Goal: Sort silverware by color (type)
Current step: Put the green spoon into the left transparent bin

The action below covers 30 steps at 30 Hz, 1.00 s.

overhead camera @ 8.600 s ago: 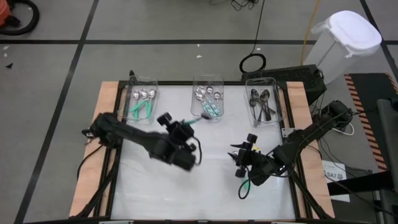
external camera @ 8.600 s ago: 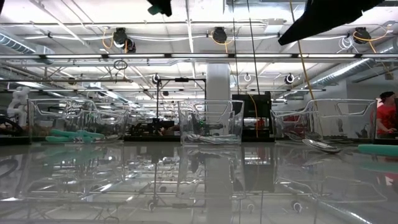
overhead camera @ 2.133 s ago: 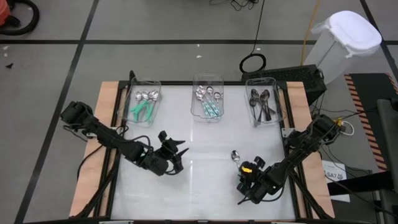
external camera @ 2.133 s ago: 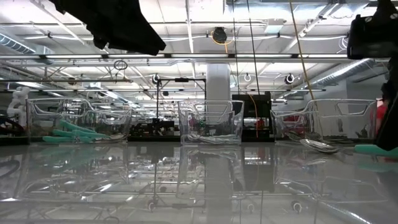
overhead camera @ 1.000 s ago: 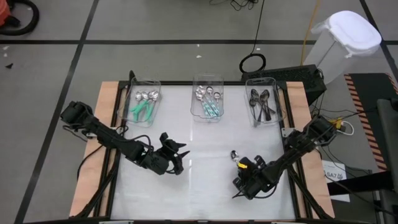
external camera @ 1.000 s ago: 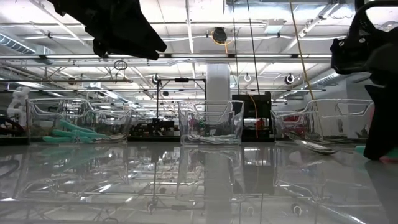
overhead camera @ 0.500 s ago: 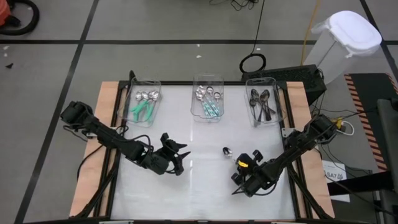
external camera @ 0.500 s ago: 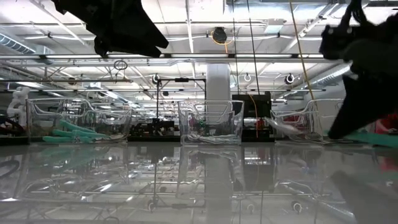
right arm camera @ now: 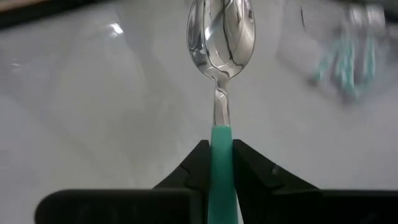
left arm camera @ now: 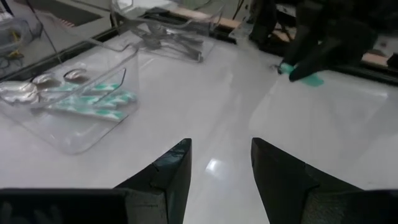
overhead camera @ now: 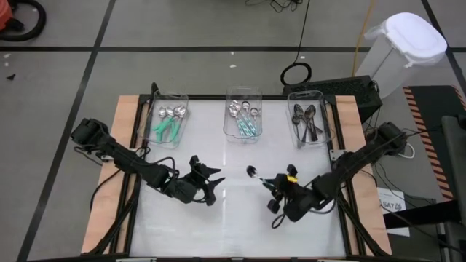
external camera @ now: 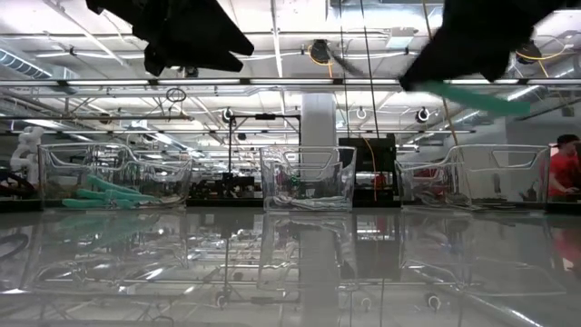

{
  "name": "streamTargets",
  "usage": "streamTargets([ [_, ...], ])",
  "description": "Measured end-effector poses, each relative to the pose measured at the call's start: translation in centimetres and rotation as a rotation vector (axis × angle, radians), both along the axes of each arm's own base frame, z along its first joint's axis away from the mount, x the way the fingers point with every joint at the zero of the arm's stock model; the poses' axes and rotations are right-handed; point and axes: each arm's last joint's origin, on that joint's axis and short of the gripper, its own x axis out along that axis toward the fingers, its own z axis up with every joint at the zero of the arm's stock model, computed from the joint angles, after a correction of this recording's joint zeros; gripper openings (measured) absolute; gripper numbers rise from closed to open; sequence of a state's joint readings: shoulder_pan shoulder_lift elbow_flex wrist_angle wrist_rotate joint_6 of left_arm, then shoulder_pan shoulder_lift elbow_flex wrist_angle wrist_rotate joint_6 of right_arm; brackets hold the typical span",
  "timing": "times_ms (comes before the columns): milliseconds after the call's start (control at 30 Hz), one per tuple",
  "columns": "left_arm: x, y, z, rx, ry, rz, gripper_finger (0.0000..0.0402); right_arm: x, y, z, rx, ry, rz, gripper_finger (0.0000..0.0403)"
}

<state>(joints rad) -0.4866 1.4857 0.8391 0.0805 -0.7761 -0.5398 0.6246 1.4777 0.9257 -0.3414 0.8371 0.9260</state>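
Observation:
My right gripper hangs above the middle of the table, shut on a spoon with a silver bowl and a teal-green handle. The spoon's bowl points toward the table's far left. In the low view the teal handle shows high above the tabletop. My left gripper hovers open to the left of centre with nothing between its fingers. More silverware lies in three clear bins at the far edge. My right gripper pinches the spoon's teal handle between its two fingers, close to where it joins the silver neck. The spoon runs straight out ahead along the fingers, bowl foremost. It is lifted clear of the table, and the handle's free end sticks out behind.
The left bin holds teal-handled spoons, the middle bin silver and teal-handled ones, the right bin dark ones. The white tabletop is bare in front of the bins. A white lidded can stands beyond the table's right corner.
My right gripper has risen from the tabletop and gone toward the table's left and far side, turning as it went. The teal-handled spoon, which lay on the table, has come up with it and now hangs clear, its bowl swung toward the far left.

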Motion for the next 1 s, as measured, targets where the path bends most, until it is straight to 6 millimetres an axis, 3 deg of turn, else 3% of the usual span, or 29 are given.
streamTargets([
  [167, 0.1, -0.1, 0.2, -0.001, -0.023, -0.006, 0.0166, 0.5, -1.0, 3.1, -0.075, -0.105, 0.071, 0.0041],
  [300, 0.3, 0.0, 0.5, 0.011, -0.042, -0.012, 0.0166, 1.0, -1.1, 4.3, -0.177, -0.203, 0.013, 0.0041],
  [667, 0.5, 0.1, 0.8, 0.017, -0.063, -0.016, 0.0166, 4.2, -0.7, 5.0, -0.317, -0.365, -0.016, 0.0042],
  [1000, 0.5, -1.3, 1.4, 0.056, -0.126, -0.083, 0.0166, 6.4, -1.4, 5.9, -0.283, -0.544, 0.103, 0.0044],
])
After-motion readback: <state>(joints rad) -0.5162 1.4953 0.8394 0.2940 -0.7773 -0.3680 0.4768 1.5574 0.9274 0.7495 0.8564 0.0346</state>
